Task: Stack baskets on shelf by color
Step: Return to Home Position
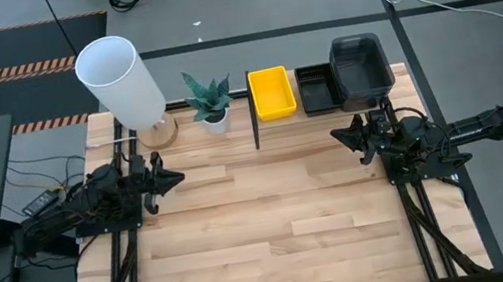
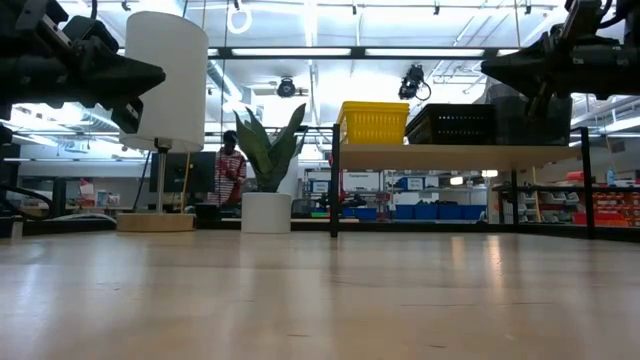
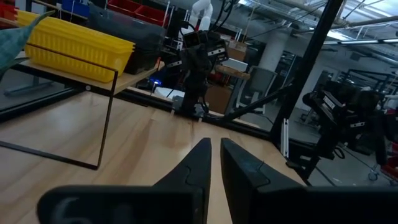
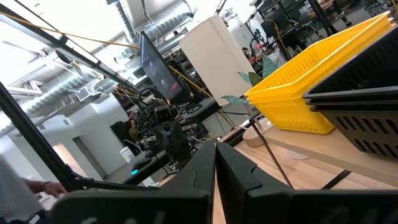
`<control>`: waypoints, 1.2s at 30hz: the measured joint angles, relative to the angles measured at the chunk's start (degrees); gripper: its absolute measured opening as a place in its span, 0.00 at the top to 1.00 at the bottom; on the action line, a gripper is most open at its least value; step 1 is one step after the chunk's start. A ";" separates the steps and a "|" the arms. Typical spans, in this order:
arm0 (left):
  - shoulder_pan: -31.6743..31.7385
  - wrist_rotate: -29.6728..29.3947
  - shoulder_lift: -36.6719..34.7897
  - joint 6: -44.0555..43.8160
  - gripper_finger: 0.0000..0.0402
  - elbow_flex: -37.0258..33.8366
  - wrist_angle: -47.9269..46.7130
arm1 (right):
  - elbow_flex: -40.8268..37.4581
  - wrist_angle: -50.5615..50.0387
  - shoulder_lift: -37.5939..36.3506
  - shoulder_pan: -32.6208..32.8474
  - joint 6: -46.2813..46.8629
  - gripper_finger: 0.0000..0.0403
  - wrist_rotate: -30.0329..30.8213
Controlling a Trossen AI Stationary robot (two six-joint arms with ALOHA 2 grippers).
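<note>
The baskets stand in three stacks on the shelf (image 1: pixel 327 109) at the table's far edge: yellow basket stack (image 1: pixel 271 92), black mesh stack (image 1: pixel 316 90) and dark grey stack (image 1: pixel 360 71), each resting by its bottom on the board. The low view shows the yellow stack (image 2: pixel 373 122) and the mesh stack (image 2: pixel 450 123) on the shelf board (image 2: pixel 455 153). My left gripper (image 1: pixel 174 178) hovers shut over the table's left part, pointing right. My right gripper (image 1: pixel 340 137) hovers shut in front of the shelf, pointing left. Neither holds anything.
A white cylindrical lamp (image 1: pixel 120 79) on a wooden base and a small potted plant (image 1: pixel 209 99) stand on the far edge, left of the shelf. A bare stretch of tabletop (image 1: pixel 276 228) lies between and in front of the arms. A person (image 2: pixel 230 170) stands far behind the table.
</note>
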 joint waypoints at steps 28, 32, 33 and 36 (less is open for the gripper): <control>0.00 0.00 0.00 0.00 0.93 0.00 0.20 | 0.01 0.00 0.00 0.00 0.01 0.95 0.01; -0.01 0.00 0.00 0.00 0.91 0.00 0.20 | 0.02 0.00 0.00 0.00 0.02 0.95 0.01; 0.00 0.00 0.00 0.01 0.91 0.00 0.20 | 0.00 0.00 0.00 0.00 0.00 0.95 -0.01; 0.00 0.00 0.00 0.00 0.90 0.00 0.20 | 0.01 -0.02 0.00 0.00 0.01 0.95 0.00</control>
